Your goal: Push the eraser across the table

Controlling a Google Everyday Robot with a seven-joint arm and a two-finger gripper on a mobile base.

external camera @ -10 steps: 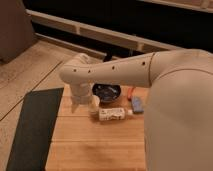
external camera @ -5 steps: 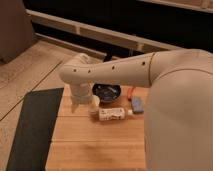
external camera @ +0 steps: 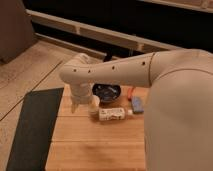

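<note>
The eraser (external camera: 136, 104) is a small blue-grey block on the wooden table (external camera: 95, 145), at the right, just beside my large white arm. A white labelled bottle (external camera: 112, 114) lies on its side to the eraser's left. A slim orange item (external camera: 129, 93) lies just behind the eraser. My gripper (external camera: 91, 106) hangs below the wrist over the table's back left part, to the left of the bottle and well apart from the eraser. My arm hides the table's right side.
A dark bowl (external camera: 106, 92) stands at the table's back edge, between the gripper and the orange item. A dark grey floor mat (external camera: 30, 125) lies to the left of the table. A dark wall with a ledge runs behind.
</note>
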